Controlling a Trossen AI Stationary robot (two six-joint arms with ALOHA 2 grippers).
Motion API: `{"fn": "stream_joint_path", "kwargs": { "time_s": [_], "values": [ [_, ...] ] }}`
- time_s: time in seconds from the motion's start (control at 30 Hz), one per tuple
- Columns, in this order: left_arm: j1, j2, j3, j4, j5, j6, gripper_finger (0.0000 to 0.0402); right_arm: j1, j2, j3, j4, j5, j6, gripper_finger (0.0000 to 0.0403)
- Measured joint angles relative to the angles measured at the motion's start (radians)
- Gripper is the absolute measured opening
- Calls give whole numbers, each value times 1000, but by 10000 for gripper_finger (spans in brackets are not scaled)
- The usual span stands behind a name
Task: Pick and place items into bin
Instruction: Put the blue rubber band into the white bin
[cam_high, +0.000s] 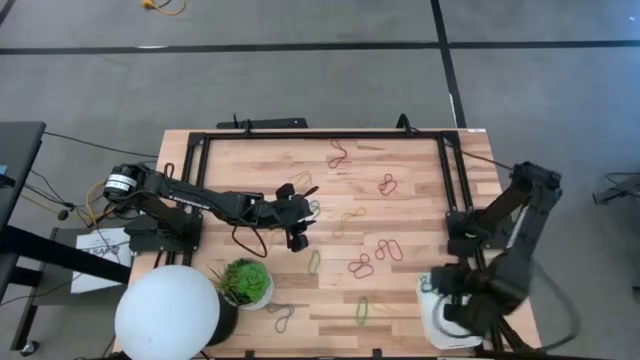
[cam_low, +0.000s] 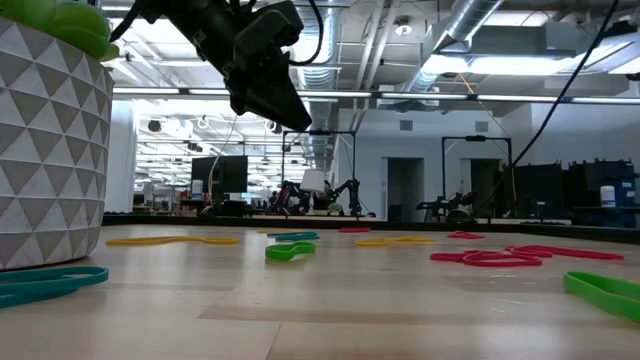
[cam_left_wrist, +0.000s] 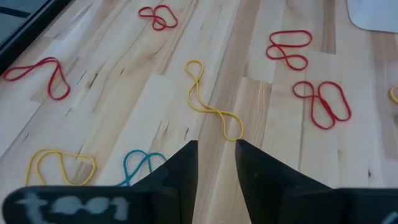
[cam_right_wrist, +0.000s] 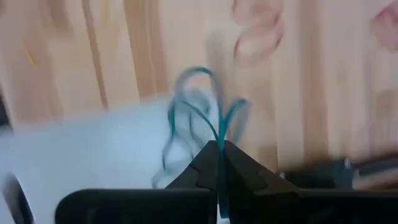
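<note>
Rubber bands in red (cam_high: 360, 266), green (cam_high: 313, 262) and yellow (cam_high: 347, 218) lie flat, scattered over the wooden table. My left gripper (cam_high: 297, 235) hovers open above the table's middle. In the left wrist view (cam_left_wrist: 216, 158) a yellow band (cam_left_wrist: 211, 106) lies just ahead of its fingers and a teal one (cam_left_wrist: 140, 165) beside them. My right gripper (cam_high: 438, 287) is at the near right corner over the white bin (cam_high: 445, 328), shut on a teal band (cam_right_wrist: 199, 106). My right gripper pinches the teal band between its two fingertips (cam_right_wrist: 208, 158), coming from above. The band's loops (cam_right_wrist: 186, 93) stick out past the fingertips over the bin's white floor (cam_right_wrist: 93, 149) and its edge. Whether the loops touch the bin cannot be told.
A potted plant (cam_high: 245, 282) and a large white round lamp (cam_high: 167, 312) stand at the near left. A black frame (cam_high: 320, 135) runs along the far edge and both sides. More red bands (cam_high: 387, 184) lie toward the far right.
</note>
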Motion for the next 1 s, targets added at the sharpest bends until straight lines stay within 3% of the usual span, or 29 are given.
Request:
{"fn": "stream_joint_path", "kwargs": {
  "time_s": [0.1, 0.17, 0.3, 0.57, 0.73, 1.0],
  "values": [
    [0, 0, 0, 0, 0, -1, 98, 91, -68, 1, -22, 154, 190, 4],
    [0, 0, 0, 1, -1, -4, 98, 131, -82, 1, -47, 180, 305, 4],
    [0, 0, 0, 1, -1, -4, 98, 160, -55, -10, -110, 80, 441, 3],
    [1, 0, 0, 3, -1, 20, 98, 150, -4, -234, 82, -170, 500, 5],
    [1, 0, 0, 5, -3, 61, 98, 142, 3, -310, 255, -191, 534, 5],
    [1, 0, 0, 6, -4, 95, 98, 137, 7, -312, 297, -192, 673, 21]
  ]
}}
